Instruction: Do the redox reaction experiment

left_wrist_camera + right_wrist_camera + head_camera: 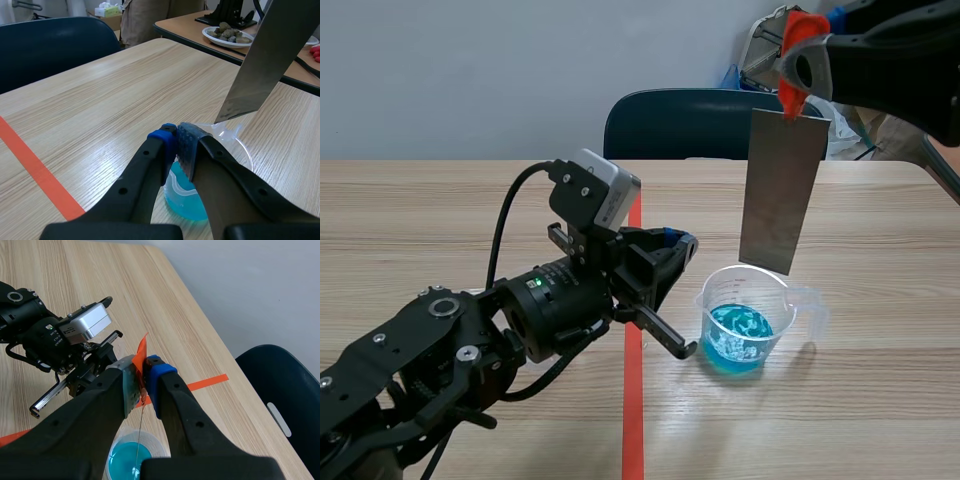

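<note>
R gripper (143, 376), raised at far right, is clamped on orange tab (140, 352) of metal strip (782, 190), hung over beaker (776, 300) w/ blue liquid (738, 335). L gripper (176, 142), just left of beaker, is pressed shut, nothing held. Strip is seen edge-on in R wrist view, flat in scene.

Black left arm (400, 365) has silver screws (468, 353), white camera (607, 192), blue-padded pincer (177, 136).

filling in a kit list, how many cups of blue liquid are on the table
1. The cup sits just right of the orange tape line, below the metal sheet held by the right gripper. No other shows.
</note>
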